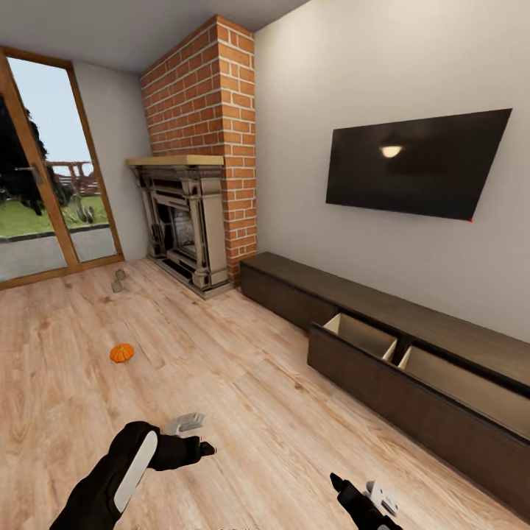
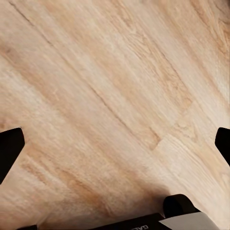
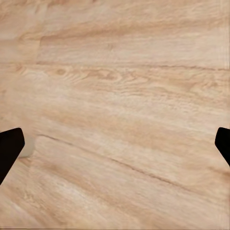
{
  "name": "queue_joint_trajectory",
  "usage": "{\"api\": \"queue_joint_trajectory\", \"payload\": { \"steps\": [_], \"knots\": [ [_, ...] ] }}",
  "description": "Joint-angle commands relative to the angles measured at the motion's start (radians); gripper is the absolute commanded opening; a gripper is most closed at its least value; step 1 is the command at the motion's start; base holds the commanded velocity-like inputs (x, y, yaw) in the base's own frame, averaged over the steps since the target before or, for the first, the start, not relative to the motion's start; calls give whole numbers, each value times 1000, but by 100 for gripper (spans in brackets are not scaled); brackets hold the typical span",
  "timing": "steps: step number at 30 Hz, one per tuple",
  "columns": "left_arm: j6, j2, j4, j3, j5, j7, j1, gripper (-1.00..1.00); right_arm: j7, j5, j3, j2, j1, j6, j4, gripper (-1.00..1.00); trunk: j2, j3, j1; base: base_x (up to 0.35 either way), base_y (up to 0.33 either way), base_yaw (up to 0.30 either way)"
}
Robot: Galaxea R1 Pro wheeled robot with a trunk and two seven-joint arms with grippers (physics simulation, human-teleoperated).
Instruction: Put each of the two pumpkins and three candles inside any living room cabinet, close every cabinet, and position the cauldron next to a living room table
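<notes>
Evidently both grippers, left gripper (image 2: 115, 139) and right gripper (image 3: 115, 143), hang spread and empty over the floor (image 1: 243, 383); the pumpkin (image 1: 122, 353) lies at ten o'clock; the cabinet (image 1: 412, 383) stands open at two o'clock; approach the pumpkin squarely, descend from above.

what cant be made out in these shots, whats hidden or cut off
- Cabinet, head view: the right end is cut off by the frame edge, and the front panel hides the floor of the open drawers.
- Small grey objects on the floor by the fireplace, head view: too small to identify.
- Right gripper, head view: partly cut off by the bottom edge.
</notes>
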Motion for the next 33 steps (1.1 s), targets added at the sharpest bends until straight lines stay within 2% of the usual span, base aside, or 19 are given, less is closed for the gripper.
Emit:
{"api": "queue_joint_trajectory", "payload": {
  "steps": [1, 6, 11, 14, 20, 24, 26, 28, 33],
  "knots": [
    [2, 1, 0, 0, -10, -9, -1, 100, 3, -8, 4, 0, -1, -4, 1, 100, 0, -2, 0, 0, 0, 268],
    [1, 2, 0, 5, -15, -8, -1, 100, -9, -6, 6, 0, -1, -5, 1, 100, 0, -6, 0, 3, 65, 268],
    [0, 17, 3, 22, -15, -7, -1, 100, -43, 35, 70, 1, -1, -5, 1, 100, 0, -11, 0, 88, 242, 268],
    [0, 24, 4, 24, -15, -7, -1, 100, -85, 51, 87, 1, -1, -5, -1, 100, 0, -13, 0, 178, 249, 268],
    [-2, 28, 9, 26, -15, -4, -1, 100, -125, 56, 94, 1, -1, -5, -1, 100, 0, -19, 0, 238, 210, 267],
    [-9, 41, 10, 26, -16, -3, -1, 100, -186, 62, 95, 2, -1, -5, -2, 100, 0, -23, 0, 276, 160, 264],
    [-12, 47, 11, 26, -17, -2, -1, 100, -223, 79, 95, 3, -1, -5, -2, 100, 0, -25, 0, 289, 137, 260],
    [-25, 51, 12, 25, -24, -2, -1, 100, -260, 103, 95, 10, -1, -5, -2, 100, 0, -26, 0, 295, 122, 256],
    [-68, 51, 30, 25, -81, -1, -1, 100, -321, 145, 94, 23, -1, -6, -3, 100, 0, -32, 0, 306, 98, 248]
  ]
}}
